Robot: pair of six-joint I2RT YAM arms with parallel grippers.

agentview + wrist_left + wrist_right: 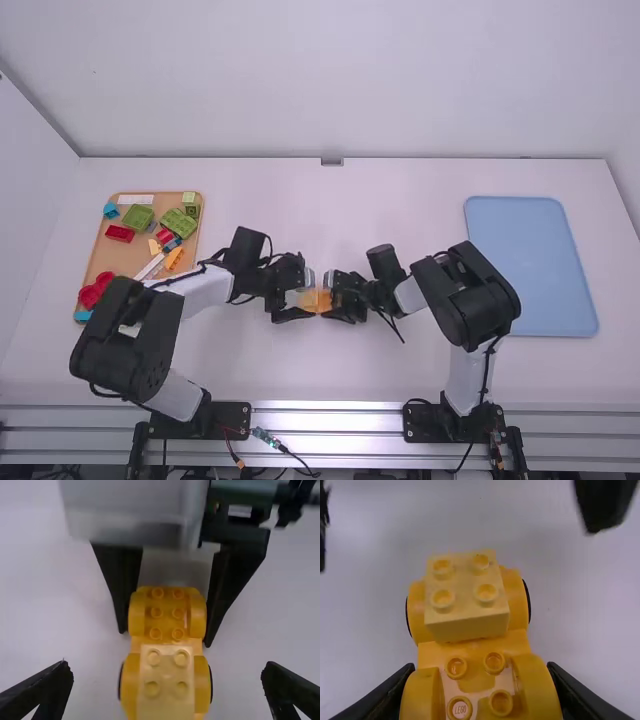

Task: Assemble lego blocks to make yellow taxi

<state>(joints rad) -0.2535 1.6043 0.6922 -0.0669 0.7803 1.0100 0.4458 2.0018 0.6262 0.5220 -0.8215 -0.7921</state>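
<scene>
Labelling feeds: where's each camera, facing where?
High view: above and behind, facing forward and down at the table; left arm and right arm show.
Left wrist view: on left arm, facing the yellow car; its own open fingers show.
Right wrist view: on right arm, facing that car; its own fingers grip it.
Wrist views share the car.

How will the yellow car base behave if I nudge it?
The yellow car base should feel stiff, judging by its hard-looking plastic. It might roll on its wheels, but the right gripper, closed on its sides, should resist that.
</scene>
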